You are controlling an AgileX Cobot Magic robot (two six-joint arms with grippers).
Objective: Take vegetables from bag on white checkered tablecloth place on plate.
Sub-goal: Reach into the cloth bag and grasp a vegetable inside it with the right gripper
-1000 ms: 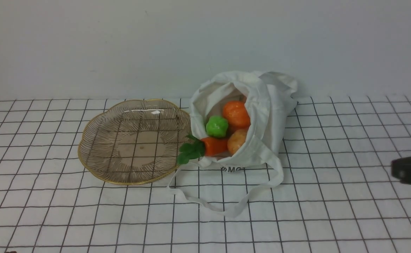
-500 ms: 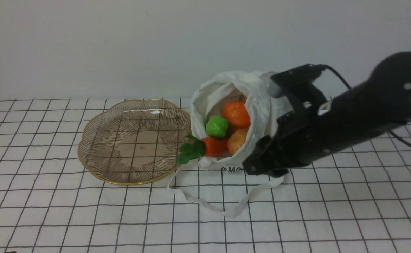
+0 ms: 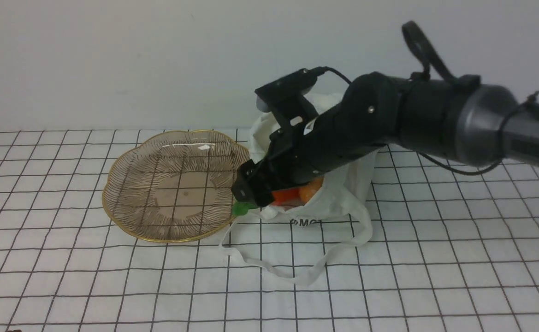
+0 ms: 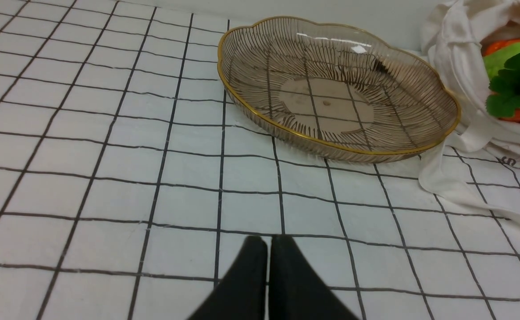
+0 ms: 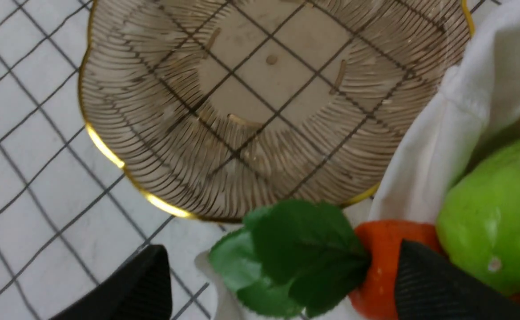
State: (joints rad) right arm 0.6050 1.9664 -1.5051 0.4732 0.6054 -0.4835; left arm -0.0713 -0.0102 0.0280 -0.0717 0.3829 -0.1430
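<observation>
The right gripper (image 5: pixel 282 266) gapes wide astride the carrot (image 5: pixel 375 251) at the bag's (image 3: pixel 343 198) mouth, beside the plate (image 3: pixel 177 184); it is possibly touching the carrot. The left gripper (image 4: pixel 268 243) is closed and empty.

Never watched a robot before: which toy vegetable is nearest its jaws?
The carrot, orange with a green leafy top, poking from the bag: the right gripper has its jaws open astride the leaves. The green ball lies off to one side.
</observation>
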